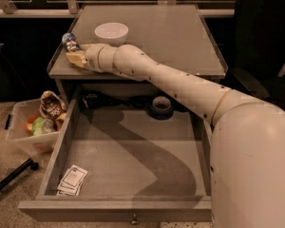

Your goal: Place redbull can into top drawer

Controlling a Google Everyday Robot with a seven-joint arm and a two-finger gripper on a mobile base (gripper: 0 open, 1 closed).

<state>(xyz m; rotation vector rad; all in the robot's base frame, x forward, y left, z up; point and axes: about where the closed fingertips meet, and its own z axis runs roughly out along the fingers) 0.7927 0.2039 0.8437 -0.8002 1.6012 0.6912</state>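
The redbull can (70,41), slim, silver and blue, is at the left edge of the grey cabinet top (180,37). My gripper (76,57) reaches across the top from the right and sits right beside the can, just in front of it; whether it touches the can is unclear. The top drawer (133,160) is pulled wide open below, with a flat grey bottom and a small round knob (133,218) on its front panel. My arm spans above the drawer's back right part.
A white bowl (111,33) stands on the top behind my gripper. In the drawer lie a stack of cards (72,179) front left and a dark tape roll (160,106) at the back. A clear plastic bin (19,132) with snacks sits on the floor to the left. A dark chair (266,37) is at right.
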